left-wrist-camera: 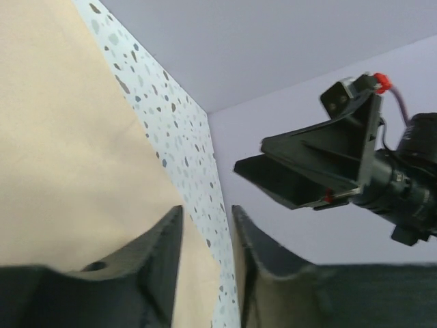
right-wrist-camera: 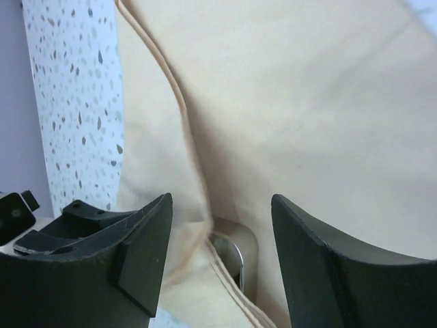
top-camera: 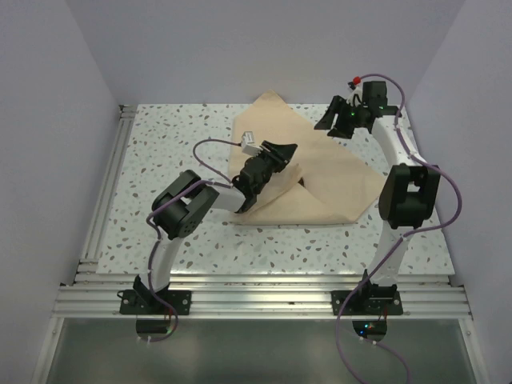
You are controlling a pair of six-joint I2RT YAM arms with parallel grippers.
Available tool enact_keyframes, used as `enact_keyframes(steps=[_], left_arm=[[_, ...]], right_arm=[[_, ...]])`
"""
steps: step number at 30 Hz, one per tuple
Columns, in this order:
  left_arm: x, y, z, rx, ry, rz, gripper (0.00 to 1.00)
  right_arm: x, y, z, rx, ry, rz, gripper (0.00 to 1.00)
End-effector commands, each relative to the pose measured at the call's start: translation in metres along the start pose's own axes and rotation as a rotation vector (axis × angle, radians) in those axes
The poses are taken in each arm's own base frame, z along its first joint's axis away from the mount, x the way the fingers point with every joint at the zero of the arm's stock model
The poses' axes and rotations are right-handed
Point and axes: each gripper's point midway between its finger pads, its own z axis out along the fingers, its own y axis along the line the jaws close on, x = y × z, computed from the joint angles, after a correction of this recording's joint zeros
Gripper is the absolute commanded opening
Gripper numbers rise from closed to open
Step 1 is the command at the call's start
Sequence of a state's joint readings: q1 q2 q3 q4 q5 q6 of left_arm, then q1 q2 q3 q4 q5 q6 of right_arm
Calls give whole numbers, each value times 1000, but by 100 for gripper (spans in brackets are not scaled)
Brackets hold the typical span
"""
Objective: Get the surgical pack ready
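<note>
Hanging over the surgical pack (top-camera: 336, 188), left tool (top-camera: 282, 150) and right tool (top-camera: 332, 118) have jaws parted, empty.

The cloth (right-wrist-camera: 307, 123) hides most of the steel tray (right-wrist-camera: 235, 253); only one shiny corner peeks out. What is inside cannot be seen. Both wrist views cut the cloth off.
</note>
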State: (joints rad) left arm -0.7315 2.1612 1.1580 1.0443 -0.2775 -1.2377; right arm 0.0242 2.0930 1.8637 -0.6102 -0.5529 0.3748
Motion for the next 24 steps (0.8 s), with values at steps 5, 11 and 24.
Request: enact_keyframes(steps=[5, 11, 24], left_arm=[[11, -66, 8, 186, 95, 126, 80], [-18, -109, -9, 212, 210, 267, 85], [-80, -48, -152, -112, 361, 592, 70]], right_arm=[[-6, 10, -57, 69, -164, -48, 68], [38, 11, -46, 10, -63, -26, 71], [119, -4, 7, 96, 99, 36, 79]])
